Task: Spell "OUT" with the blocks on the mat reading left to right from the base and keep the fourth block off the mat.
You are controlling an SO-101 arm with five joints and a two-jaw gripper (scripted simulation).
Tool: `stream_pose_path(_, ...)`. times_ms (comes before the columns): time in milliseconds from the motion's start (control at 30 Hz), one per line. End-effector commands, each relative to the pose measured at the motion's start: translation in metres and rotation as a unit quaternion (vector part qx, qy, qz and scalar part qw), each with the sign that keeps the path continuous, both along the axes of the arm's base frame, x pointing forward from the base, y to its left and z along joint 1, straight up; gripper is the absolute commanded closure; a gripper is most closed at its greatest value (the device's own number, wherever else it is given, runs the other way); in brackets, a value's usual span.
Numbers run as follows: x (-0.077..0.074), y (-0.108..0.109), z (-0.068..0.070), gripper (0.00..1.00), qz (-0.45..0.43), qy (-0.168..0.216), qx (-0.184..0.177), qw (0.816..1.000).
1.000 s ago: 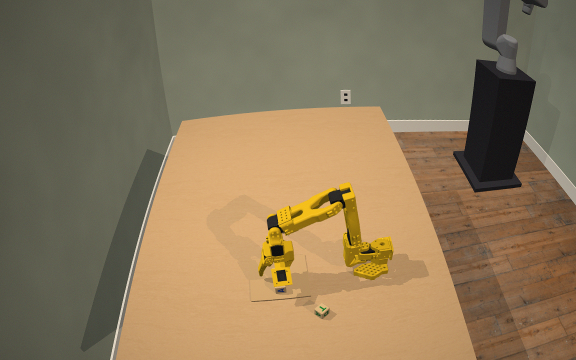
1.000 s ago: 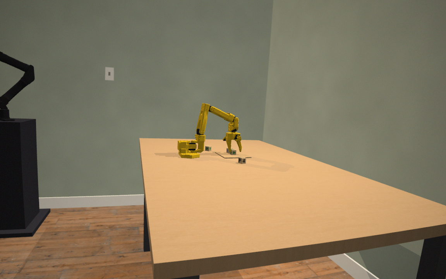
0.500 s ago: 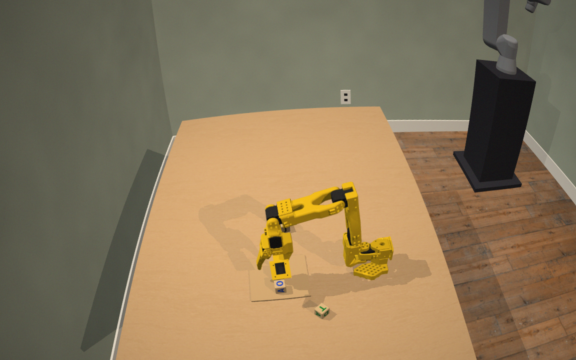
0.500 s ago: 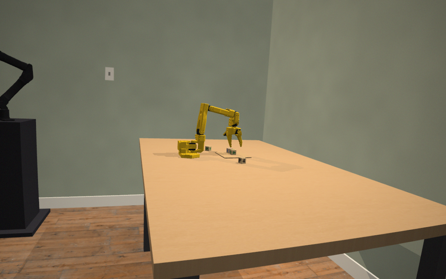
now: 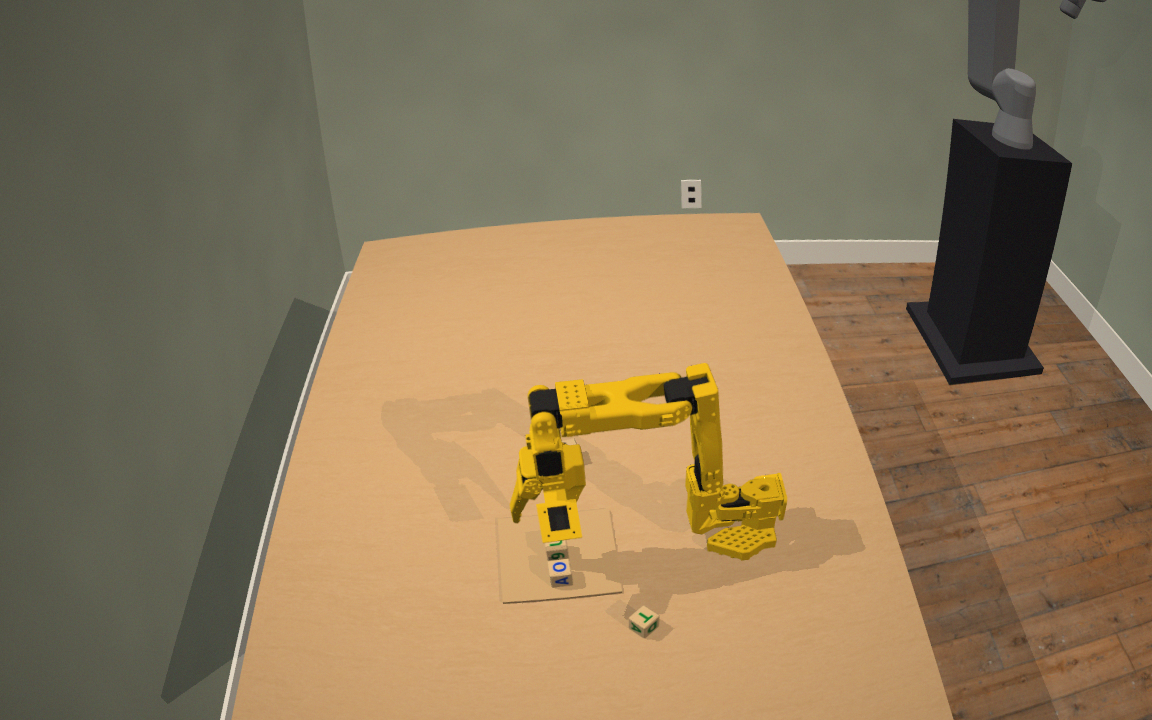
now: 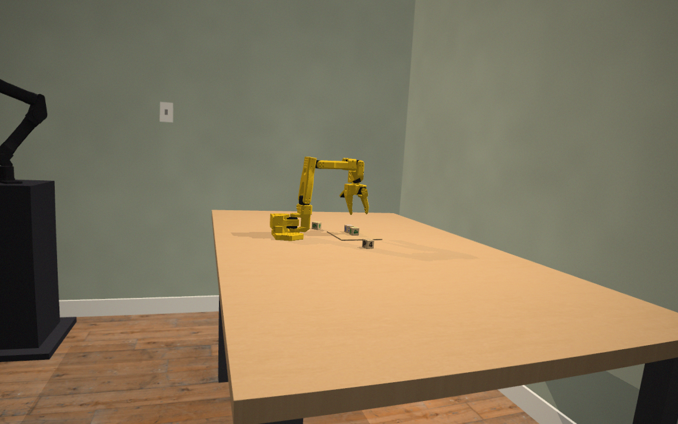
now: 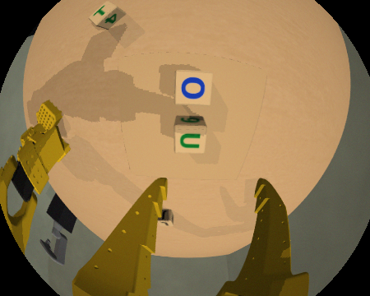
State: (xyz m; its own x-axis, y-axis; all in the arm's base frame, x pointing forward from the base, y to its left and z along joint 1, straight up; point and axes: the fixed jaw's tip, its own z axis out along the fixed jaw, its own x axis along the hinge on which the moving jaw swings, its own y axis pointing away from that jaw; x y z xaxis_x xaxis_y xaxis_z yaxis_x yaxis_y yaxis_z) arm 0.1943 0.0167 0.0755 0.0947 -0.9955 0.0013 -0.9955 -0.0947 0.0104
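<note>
My gripper point(image 6: 359, 212) point(image 7: 211, 182) is open and empty, high above the mat point(image 5: 517, 573) point(image 7: 242, 94). On the mat the O block point(image 5: 559, 567) point(image 7: 193, 87) and the U block point(image 5: 557, 548) point(image 7: 190, 141) lie flat with a small gap between them. From the base, O is on the left and U on the right; the U's open end appears to face away from the base. The T block point(image 5: 644, 620) point(image 6: 316, 225) point(image 7: 106, 16) lies off the mat, T face up and turned askew. The fourth block point(image 6: 368, 244) point(image 7: 167, 217) is off the mat's opposite side; its top letter is unclear.
The arm's base point(image 5: 741, 514) point(image 6: 288, 229) stands on the table point(image 5: 437, 313) point(image 6: 409, 305), on the T block's side of the mat's near edge. A second arm on a black pedestal point(image 5: 996, 241) point(image 6: 7, 263) stands on the floor beyond the table.
</note>
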Motion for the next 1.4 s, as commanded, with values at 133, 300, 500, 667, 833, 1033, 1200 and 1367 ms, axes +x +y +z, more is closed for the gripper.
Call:
stream_pose_path(133, 0.006, 0.000, 0.014, 0.67, -0.001, -0.039, 0.004, 0.999)
stream_pose_path(300, 0.006, 0.000, 0.014, 0.67, -0.001, -0.039, 0.004, 0.999)
stream_pose_path(500, 0.006, 0.000, 0.014, 0.67, -0.001, -0.039, 0.004, 0.999)
stream_pose_path(667, 0.006, 0.000, 0.016, 0.67, -0.001, -0.044, 0.004, 0.999)
stream_pose_path(833, 0.007, 0.000, 0.028, 0.67, -0.001, -0.080, 0.008, 0.997)
stream_pose_path(1033, 0.008, 0.000, 0.057, 0.68, -0.001, -0.163, 0.015, 0.987)
stream_pose_path(1200, 0.006, 0.000, 0.073, 0.68, -0.001, -0.208, 0.019, 0.978)
stream_pose_path(1367, 0.001, -0.001, 0.092, 0.68, -0.001, -0.263, 0.023, 0.964)
